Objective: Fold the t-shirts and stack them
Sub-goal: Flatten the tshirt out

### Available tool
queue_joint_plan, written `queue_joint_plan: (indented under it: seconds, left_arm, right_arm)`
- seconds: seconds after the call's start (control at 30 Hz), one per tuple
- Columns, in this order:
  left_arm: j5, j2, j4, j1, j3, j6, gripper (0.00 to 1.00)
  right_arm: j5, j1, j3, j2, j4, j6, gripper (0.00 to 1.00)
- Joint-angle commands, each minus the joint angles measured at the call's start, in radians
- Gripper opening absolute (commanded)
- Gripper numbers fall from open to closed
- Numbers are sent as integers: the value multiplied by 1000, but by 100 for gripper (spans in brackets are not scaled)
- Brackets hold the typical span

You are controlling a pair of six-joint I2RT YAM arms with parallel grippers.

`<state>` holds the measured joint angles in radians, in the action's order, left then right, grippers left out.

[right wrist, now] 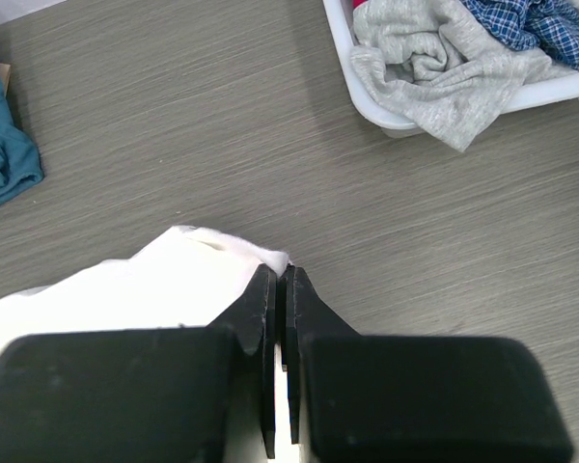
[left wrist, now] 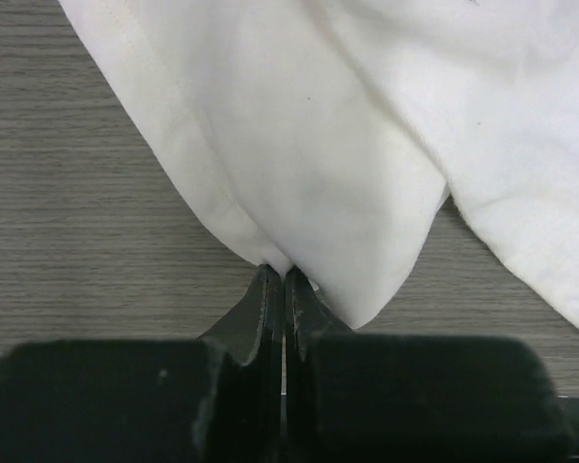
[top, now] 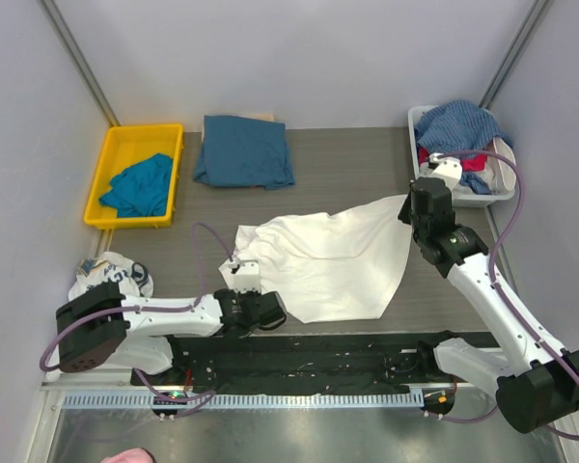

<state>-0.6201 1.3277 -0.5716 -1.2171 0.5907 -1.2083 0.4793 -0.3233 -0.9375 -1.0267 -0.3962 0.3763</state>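
The white t-shirt (top: 328, 260) lies spread and partly bunched on the table's middle, no marks showing. My left gripper (top: 270, 311) is shut on its near left corner; in the left wrist view the cloth (left wrist: 318, 164) hangs from the pinched jaws of that gripper (left wrist: 285, 275). My right gripper (top: 410, 204) is shut on the shirt's far right corner, which shows in the right wrist view (right wrist: 174, 280) pinched at that gripper's tips (right wrist: 283, 275). A folded dark blue t-shirt (top: 243, 149) lies at the back of the table and shows partly in the right wrist view (right wrist: 5, 145).
A yellow bin (top: 111, 169) with a teal garment (top: 140, 185) stands at the back left. A white basket (top: 502, 188) of mixed clothes stands at the back right, also in the right wrist view (right wrist: 367, 92). A crumpled white printed cloth (top: 111, 275) lies at the left.
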Motion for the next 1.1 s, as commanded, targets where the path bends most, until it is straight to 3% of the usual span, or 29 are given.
queue_joint_plan:
  seconds: [0.0,0.3,0.5,0.77,1.07]
  left_arm:
    - [65,-34,-132,-9,-14,-45,0]
    - [-285,-254,-606,73,329,99,0]
    - [-478,-323,-795,146,541,200,0]
    - [-613,-397,-837,275,728,409,0]
    - [-716,-426,-719,364,859,699,0]
  right_arm:
    - [31,6,2,25,37,1,1]
    - [117,6,-75,16,7,4,1]
    - [229,7,-153,24,-10,6,1]
    - [384,32,-311,-6,-4,-34,1]
    - [397,105,-469,-67,2,-73,1]
